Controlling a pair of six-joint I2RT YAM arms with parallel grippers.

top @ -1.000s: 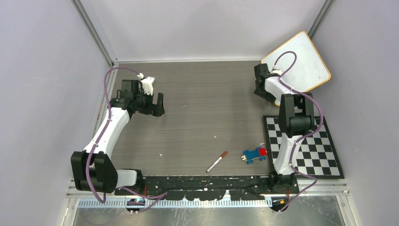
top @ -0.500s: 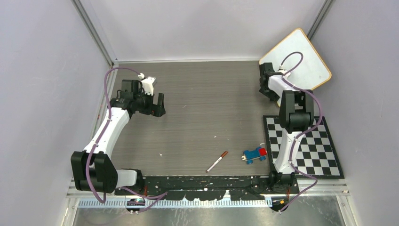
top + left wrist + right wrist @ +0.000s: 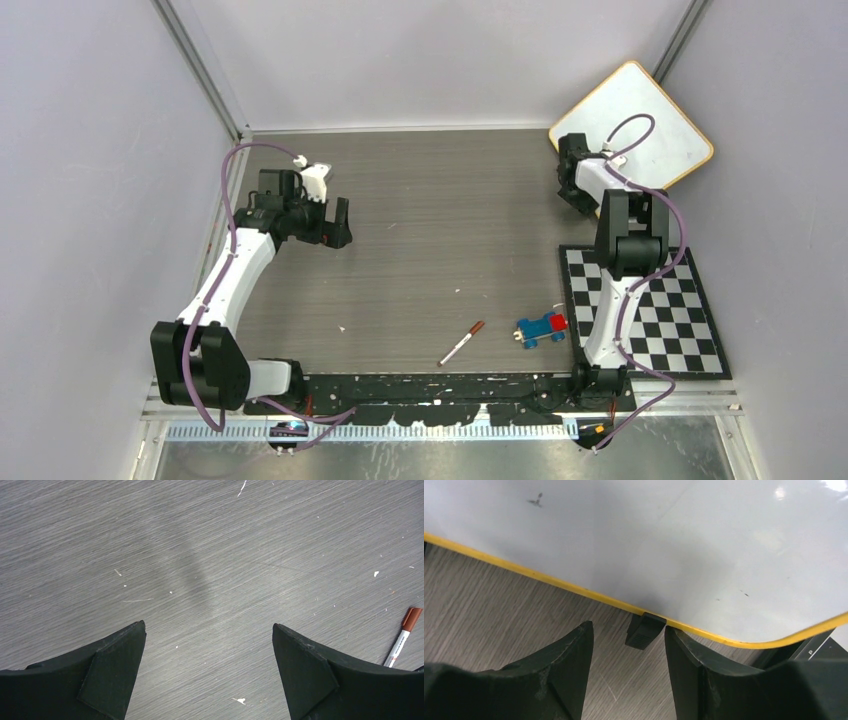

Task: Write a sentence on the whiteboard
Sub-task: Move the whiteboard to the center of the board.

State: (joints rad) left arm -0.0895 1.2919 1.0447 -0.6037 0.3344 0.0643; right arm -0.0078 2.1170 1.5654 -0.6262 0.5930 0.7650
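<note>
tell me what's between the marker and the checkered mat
A blue and red toy car lies between the marker and the checkered mat, close to the mat's edge; the top view shows it.

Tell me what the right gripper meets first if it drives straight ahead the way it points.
Probably the black clip on the whiteboard's rim, just ahead between the right gripper's open fingers; depth is hard to judge.
</note>
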